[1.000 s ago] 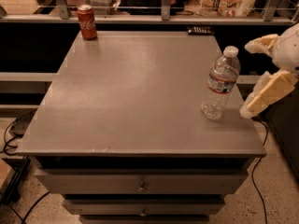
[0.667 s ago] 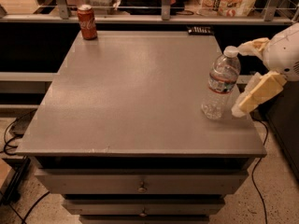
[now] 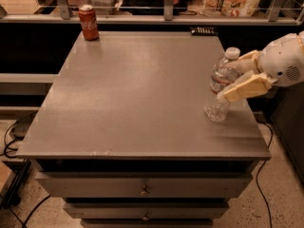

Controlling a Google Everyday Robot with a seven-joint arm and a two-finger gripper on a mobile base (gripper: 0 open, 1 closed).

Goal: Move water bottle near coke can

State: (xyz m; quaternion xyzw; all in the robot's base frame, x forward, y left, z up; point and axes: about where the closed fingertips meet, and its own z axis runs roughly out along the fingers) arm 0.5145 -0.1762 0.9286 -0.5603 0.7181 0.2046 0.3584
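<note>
1. One small red soda can with a silver top [image 3: 89, 23] stands at the grey table's [image 3: 142, 94] far left corner; it is the landmark.
2. One clear ribbed plastic water bottle with a white cap [image 3: 219, 87] stands near the right edge, well apart from the can.
3. One white gripper [image 3: 227, 81] reaches in from the right, jaws spread astride the bottle, not visibly clamped, likely to grasp it.

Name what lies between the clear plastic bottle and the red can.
Only bare grey tabletop, in the camera view. The gripper is at the clear plastic bottle, far from the red can.
</note>
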